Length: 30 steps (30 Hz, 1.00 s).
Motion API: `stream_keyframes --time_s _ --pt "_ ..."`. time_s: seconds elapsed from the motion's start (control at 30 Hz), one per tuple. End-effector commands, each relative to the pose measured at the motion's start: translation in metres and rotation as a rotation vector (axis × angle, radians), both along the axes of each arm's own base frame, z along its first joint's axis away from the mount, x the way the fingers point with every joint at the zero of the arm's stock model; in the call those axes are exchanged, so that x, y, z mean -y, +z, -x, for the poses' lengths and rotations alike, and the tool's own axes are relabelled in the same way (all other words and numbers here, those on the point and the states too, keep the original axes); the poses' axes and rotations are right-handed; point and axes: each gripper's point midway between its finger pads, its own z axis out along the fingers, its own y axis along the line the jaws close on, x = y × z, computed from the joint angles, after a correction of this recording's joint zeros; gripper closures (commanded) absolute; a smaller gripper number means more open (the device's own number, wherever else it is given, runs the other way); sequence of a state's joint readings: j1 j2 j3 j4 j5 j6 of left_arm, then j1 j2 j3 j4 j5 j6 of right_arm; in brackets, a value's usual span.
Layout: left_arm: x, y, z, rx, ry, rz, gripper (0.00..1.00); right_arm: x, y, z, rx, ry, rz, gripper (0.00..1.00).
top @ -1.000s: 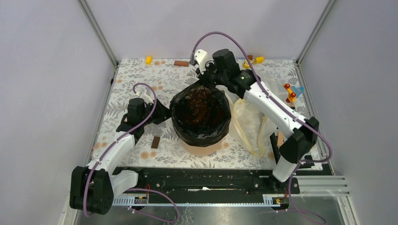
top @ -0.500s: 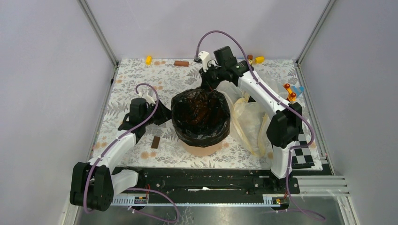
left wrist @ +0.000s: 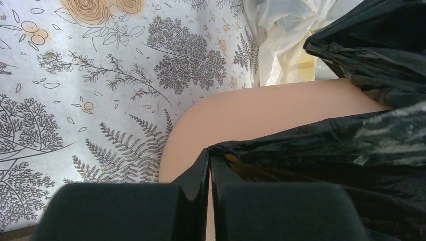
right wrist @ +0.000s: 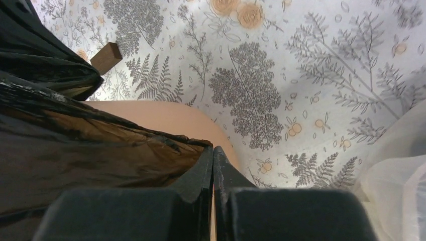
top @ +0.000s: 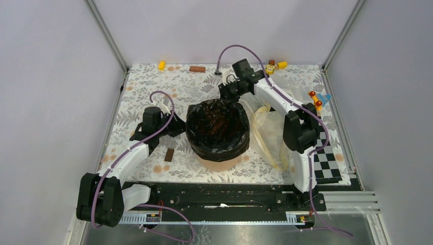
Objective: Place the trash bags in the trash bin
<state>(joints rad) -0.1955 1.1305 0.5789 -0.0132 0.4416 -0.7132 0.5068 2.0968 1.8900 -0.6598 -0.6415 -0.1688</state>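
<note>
White-shelled left arm (top: 128,159) with bulky black joints, right arm (top: 270,97) looked alike, thin purple cables (top: 162,94) looped along both, blocky matte black fingers (left wrist: 115,211), bases bolted to black rail (top: 219,196).

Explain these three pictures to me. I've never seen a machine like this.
Two white robot arms are bolted to the near edge of a table. The wide picture looks down from above; the other two come from a camera on each wrist. A peach bin stands in the middle, with a black bag draped over its rim. The left claw pinches the bag's left edge, and the right claw pinches its far edge; both are shut on it. A pale bag lies to the right, a brown block to the left, and small toys sit along the far edge.
</note>
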Motion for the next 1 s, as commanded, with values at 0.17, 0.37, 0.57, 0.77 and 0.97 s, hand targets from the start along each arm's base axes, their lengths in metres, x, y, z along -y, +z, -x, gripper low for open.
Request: stream_keyframes --time_s 0.17,0.37,0.57,0.77,0.97 --pt "-0.002 0.001 -0.004 0.029 0.005 -0.023 1.00 0.015 -0.007 -0.015 -0.049 -0.174 -0.019 1.00" --pt "-0.003 -0.012 -0.001 -0.001 0.011 -0.038 1.00 0.027 -0.005 -0.028 -0.010 -0.269 -0.002 1.00" --pt "-0.003 -0.016 0.000 -0.002 0.014 -0.042 1.00 0.063 0.048 -0.059 0.148 -0.463 -0.028 0.76" --pt "-0.004 -0.012 -0.001 0.014 0.021 -0.041 0.98 0.101 0.098 -0.055 0.268 -0.626 -0.084 0.53" --pt "-0.010 -0.006 -0.001 0.045 0.059 -0.048 0.85 0.146 0.115 -0.030 0.319 -0.800 -0.072 0.38"
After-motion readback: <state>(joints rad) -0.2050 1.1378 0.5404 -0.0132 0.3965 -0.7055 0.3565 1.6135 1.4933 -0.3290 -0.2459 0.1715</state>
